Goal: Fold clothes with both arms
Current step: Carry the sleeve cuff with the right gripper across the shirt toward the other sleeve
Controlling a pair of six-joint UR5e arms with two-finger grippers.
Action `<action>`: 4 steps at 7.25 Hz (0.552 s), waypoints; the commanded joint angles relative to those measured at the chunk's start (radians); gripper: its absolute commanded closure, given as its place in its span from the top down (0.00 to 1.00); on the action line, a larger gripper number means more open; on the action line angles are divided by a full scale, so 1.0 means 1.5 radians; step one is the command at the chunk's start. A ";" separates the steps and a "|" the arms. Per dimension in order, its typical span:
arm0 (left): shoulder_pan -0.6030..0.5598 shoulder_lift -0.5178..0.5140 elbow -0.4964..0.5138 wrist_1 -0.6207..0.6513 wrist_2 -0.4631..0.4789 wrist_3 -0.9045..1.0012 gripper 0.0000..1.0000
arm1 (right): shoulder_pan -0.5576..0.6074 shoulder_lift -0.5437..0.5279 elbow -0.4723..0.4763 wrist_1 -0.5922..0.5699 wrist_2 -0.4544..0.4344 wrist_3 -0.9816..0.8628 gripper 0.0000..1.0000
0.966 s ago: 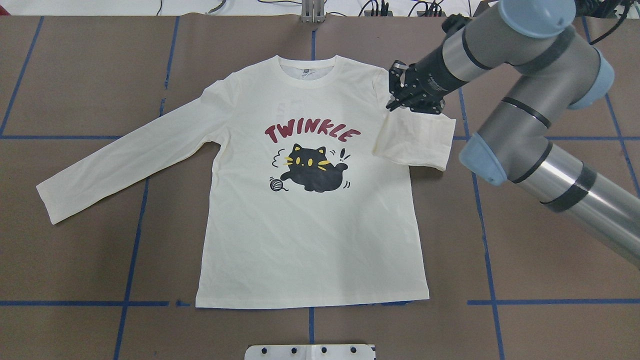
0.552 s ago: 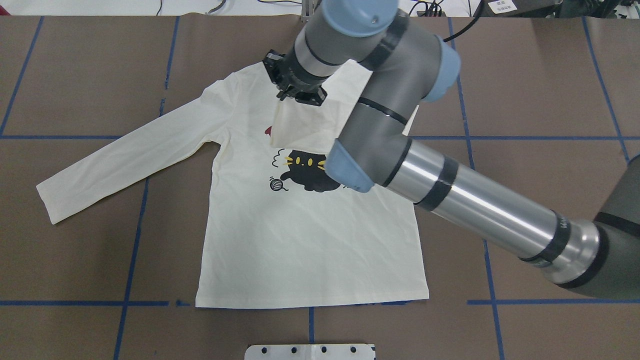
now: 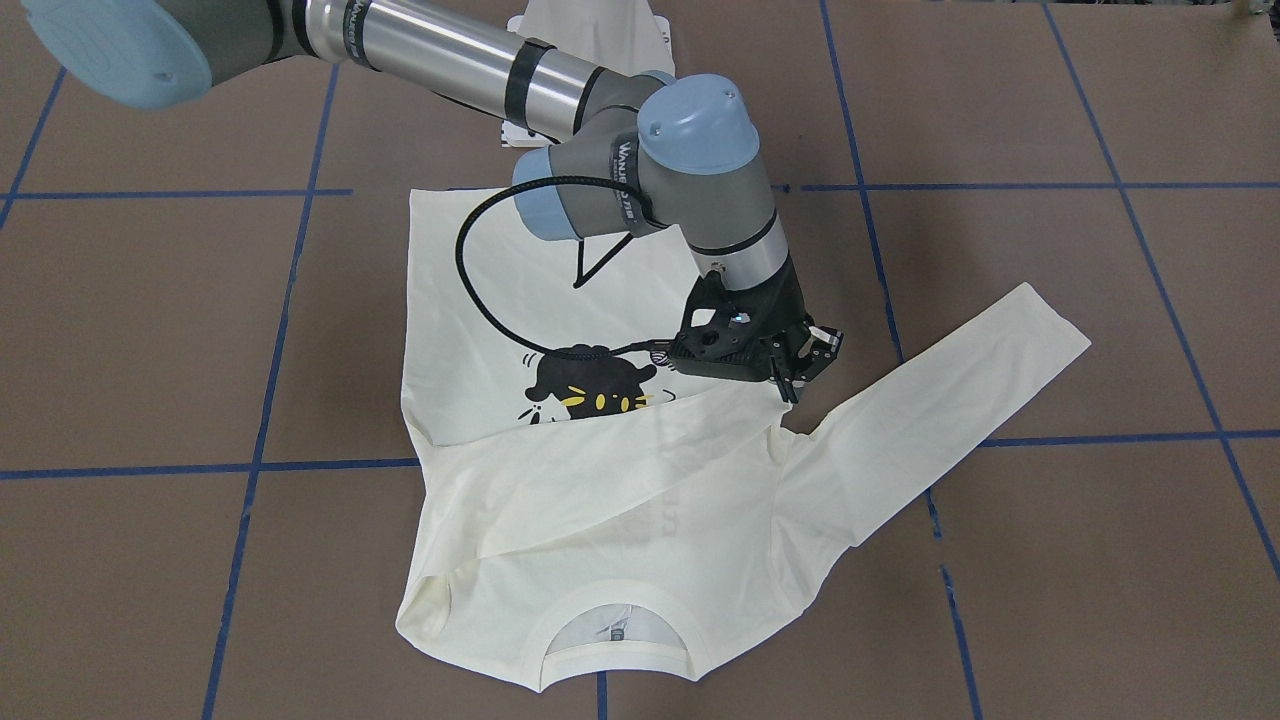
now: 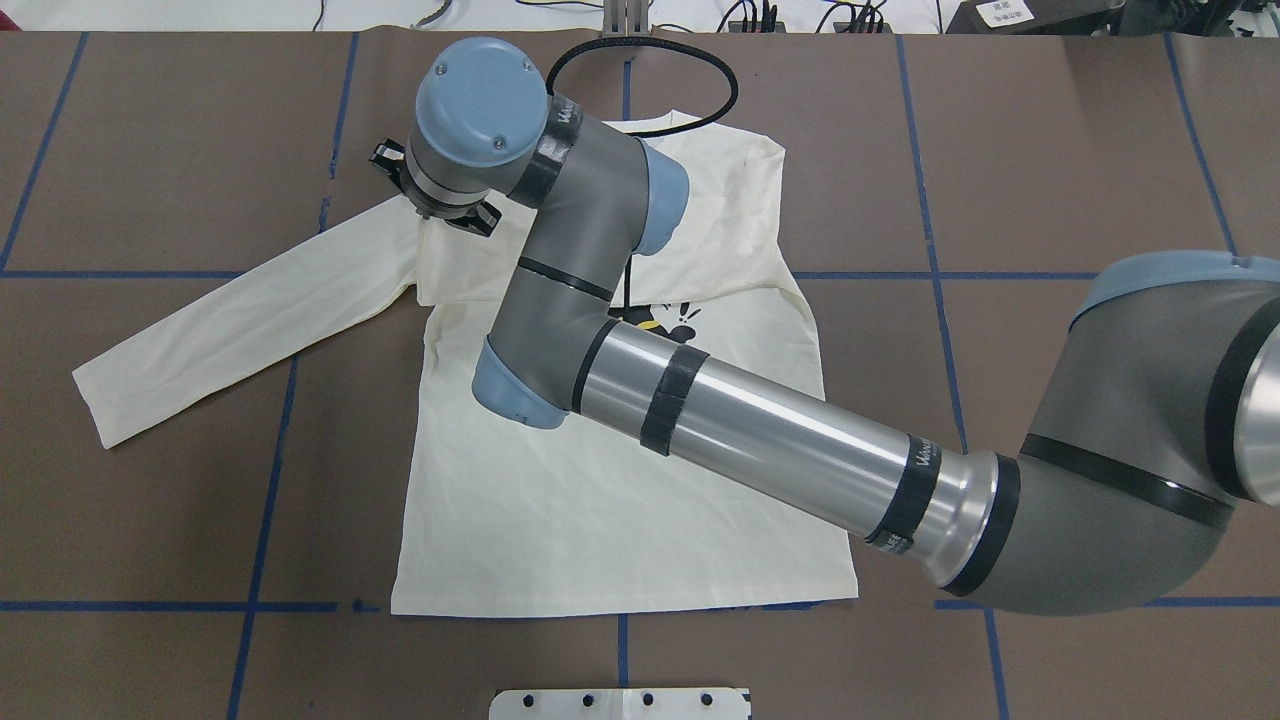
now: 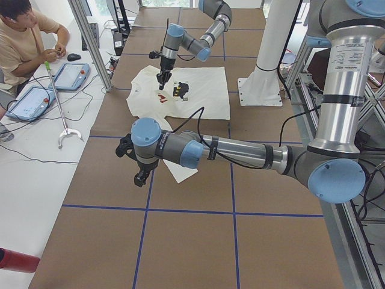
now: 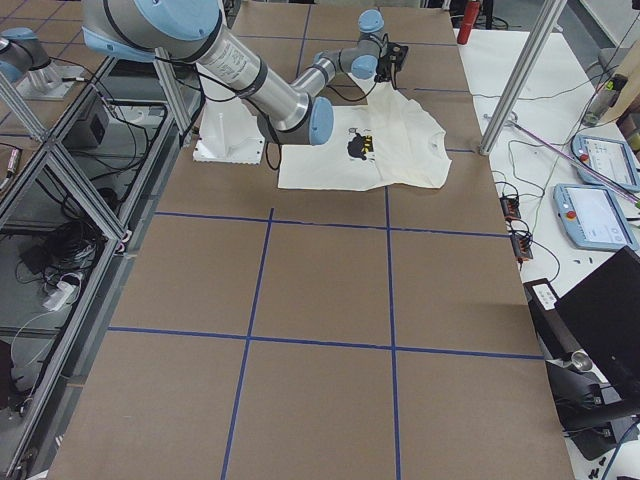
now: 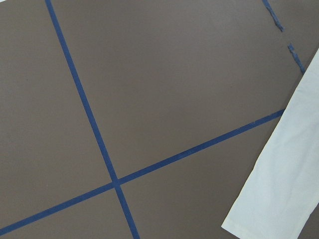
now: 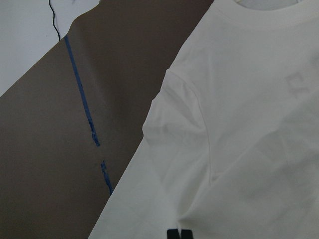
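My right claw (image 8: 179, 234) pinches the cream T-shirt (image 4: 600, 500) by the cuff end of one sleeve (image 3: 620, 460), folded across the chest; the shirt lies print-up on the bench (image 4: 1050, 150). The left claw (image 5: 139, 179) hangs over the bench near the other cuff (image 7: 264, 209); I cannot tell its opening.

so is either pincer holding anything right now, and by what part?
Right pincer pinches the T-shirt by the cuff end of its folded-over sleeve. Left pincer: nothing visibly held.
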 commanded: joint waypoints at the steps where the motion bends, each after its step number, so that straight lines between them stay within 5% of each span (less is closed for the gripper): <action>1: -0.001 0.000 0.015 -0.024 0.000 0.000 1.00 | -0.013 0.034 -0.053 0.010 -0.033 -0.001 0.00; 4: 0.000 -0.002 0.037 -0.053 0.000 0.000 1.00 | -0.033 0.035 -0.073 0.038 -0.075 -0.001 0.00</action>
